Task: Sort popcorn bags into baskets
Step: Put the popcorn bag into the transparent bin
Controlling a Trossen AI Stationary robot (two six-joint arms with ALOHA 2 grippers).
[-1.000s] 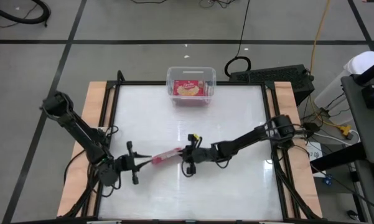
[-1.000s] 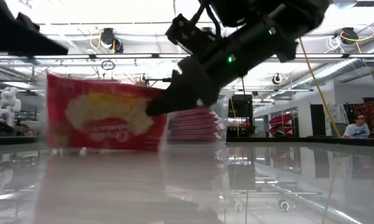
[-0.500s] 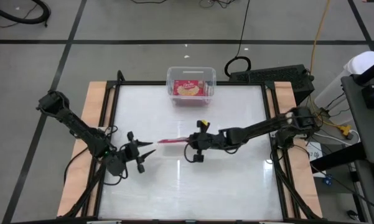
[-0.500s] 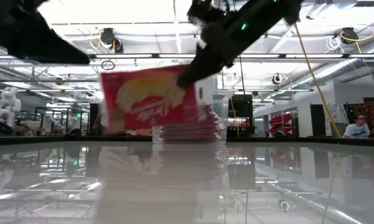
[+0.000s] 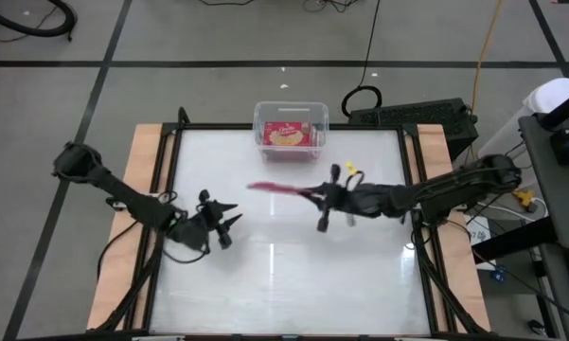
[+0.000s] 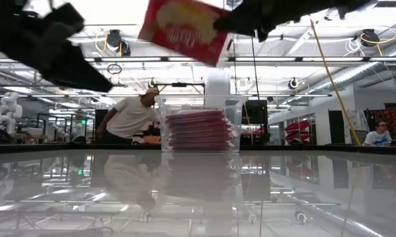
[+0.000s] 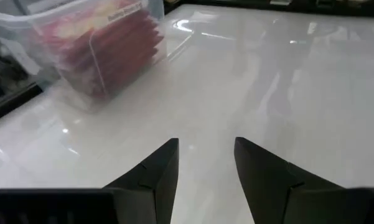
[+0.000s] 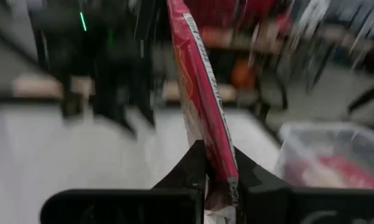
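high view: right tool (image 5: 310, 193) clamps one edge of popcorn bag (image 5: 276, 188), airborne near bench (image 5: 360, 275) centre, basket (image 5: 291, 129) at 12 o'clock. left tool (image 5: 229, 219) at 8 o'clock, part-open, empty. bag likely light, flat, slippery, crushable; edge pinch suits.

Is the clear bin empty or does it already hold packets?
Holds packets: a stack of red packets fills the clear bin to roughly three quarters of its height.
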